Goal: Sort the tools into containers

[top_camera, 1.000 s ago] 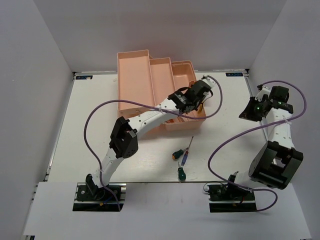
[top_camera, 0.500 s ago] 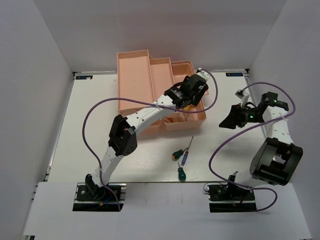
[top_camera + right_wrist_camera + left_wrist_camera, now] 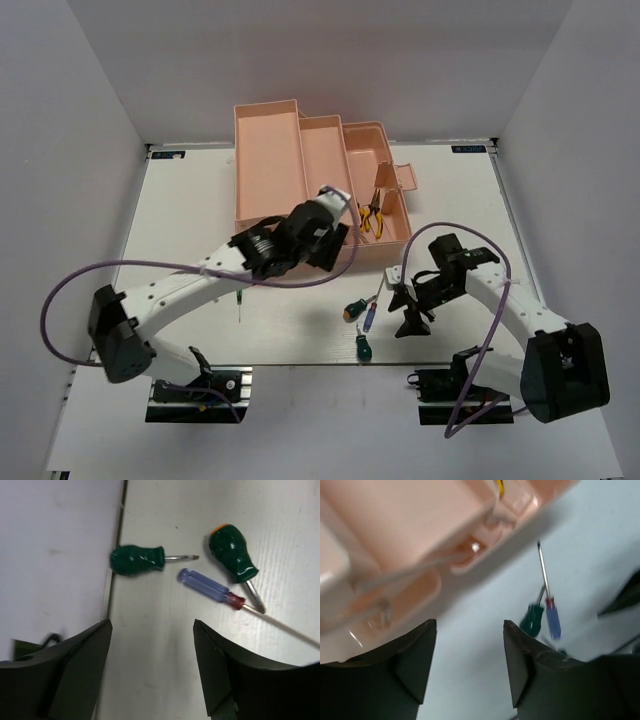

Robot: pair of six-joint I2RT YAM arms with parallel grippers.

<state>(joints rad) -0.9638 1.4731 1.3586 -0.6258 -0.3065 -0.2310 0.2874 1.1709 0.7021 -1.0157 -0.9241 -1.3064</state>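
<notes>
Blue-handled screwdriver (image 3: 210, 587) lies on table (image 3: 150, 670) (untouched); left fingers (image 3: 412, 665), right fingers (image 3: 75, 670) spread, empty.

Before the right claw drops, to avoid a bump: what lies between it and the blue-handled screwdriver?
Nothing but bare table: the right wrist view shows an open stretch between the right claw and the blue-handled screwdriver.

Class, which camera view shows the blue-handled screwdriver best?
Right wrist: the blue-handled screwdriver lies large and sharp, handle and red collar clear. Left wrist shows it small and blurred; top external only as a tiny sliver.
</notes>
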